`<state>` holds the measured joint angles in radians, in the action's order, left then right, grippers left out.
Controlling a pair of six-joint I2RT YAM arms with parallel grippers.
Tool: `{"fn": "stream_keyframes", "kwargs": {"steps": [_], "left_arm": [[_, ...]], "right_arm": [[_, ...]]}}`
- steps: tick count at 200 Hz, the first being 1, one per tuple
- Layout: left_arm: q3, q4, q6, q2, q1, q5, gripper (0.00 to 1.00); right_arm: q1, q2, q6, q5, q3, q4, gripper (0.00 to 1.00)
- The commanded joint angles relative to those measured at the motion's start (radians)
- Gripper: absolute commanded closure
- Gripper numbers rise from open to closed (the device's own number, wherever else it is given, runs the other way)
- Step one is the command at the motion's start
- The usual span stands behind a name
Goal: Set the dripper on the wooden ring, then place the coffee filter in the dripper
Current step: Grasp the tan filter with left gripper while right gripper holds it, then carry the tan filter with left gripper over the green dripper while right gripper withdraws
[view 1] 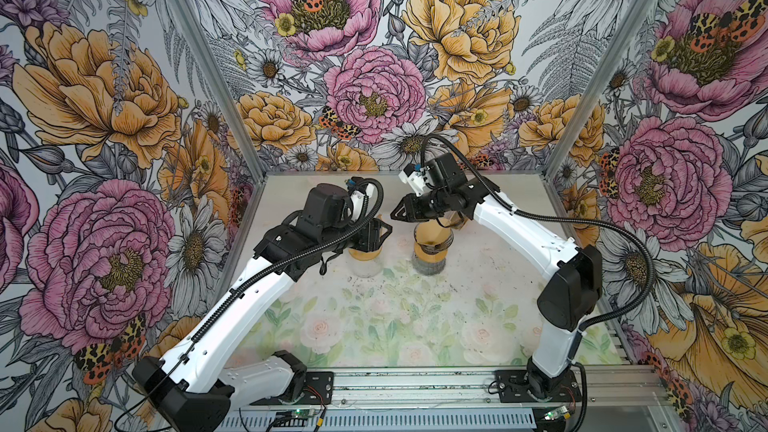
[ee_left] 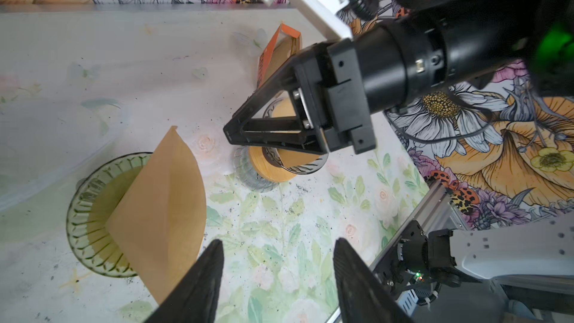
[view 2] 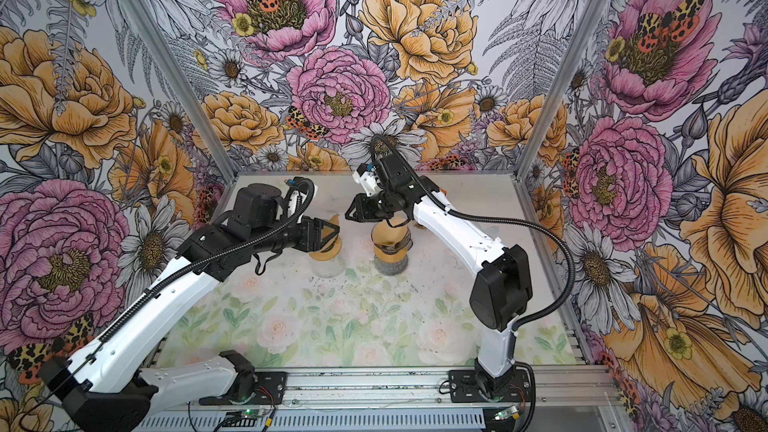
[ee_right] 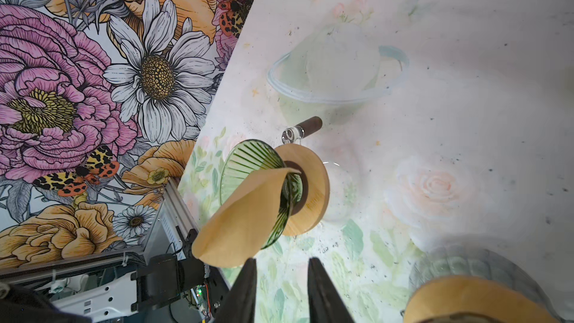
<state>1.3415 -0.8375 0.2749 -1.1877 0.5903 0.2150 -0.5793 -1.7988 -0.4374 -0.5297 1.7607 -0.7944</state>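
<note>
A green ribbed glass dripper (ee_left: pixel 77 219) sits on a round wooden collar (ee_right: pixel 313 194) over a clear glass server. The brown paper coffee filter (ee_left: pixel 161 200) stands tilted in it, its cone half folded and reaching well past the rim; the right wrist view shows this filter (ee_right: pixel 245 222) too. My left gripper (ee_left: pixel 278 240) hovers just beside the filter, open, with nothing between its fingers. My right gripper (ee_right: pixel 282 259) is open and empty too, close to the filter's edge without holding it. In both top views the left gripper (view 1: pixel 388 229) covers most of the dripper, and the right gripper (view 1: pixel 394 213) faces it.
A second glass carafe with a wooden collar (view 1: pixel 432 249) stands right of the dripper, under the right wrist. An orange filter box (ee_left: pixel 279 51) stands behind it near the back wall. Dark coffee specks litter the floral mat (view 1: pixel 374 317).
</note>
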Motion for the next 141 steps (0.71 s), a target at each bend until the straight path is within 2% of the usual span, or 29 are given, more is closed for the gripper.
{"fn": "stream_keyframes", "kwargs": {"steps": [1, 26, 83, 106, 141], "left_arm": [[0.047, -0.075, -0.052, -0.044, 0.021, -0.07, 0.46], [0.091, -0.1, -0.061, -0.1, 0.033, -0.131, 0.51], [0.188, -0.168, -0.077, -0.236, 0.035, -0.126, 0.58], [0.226, -0.208, -0.088, -0.289, 0.034, -0.131, 0.64], [0.279, -0.265, -0.093, -0.349, 0.023, -0.216, 0.69]], "right_arm": [[0.008, 0.117, 0.055, 0.076, -0.055, 0.001, 0.67], [0.034, 0.212, 0.067, 0.121, -0.144, 0.001, 0.65], [0.112, 0.402, 0.073, 0.183, -0.316, 0.003, 0.63], [0.124, 0.439, 0.077, 0.168, -0.341, 0.004, 0.61], [0.123, 0.465, 0.08, 0.147, -0.364, 0.004, 0.6]]}}
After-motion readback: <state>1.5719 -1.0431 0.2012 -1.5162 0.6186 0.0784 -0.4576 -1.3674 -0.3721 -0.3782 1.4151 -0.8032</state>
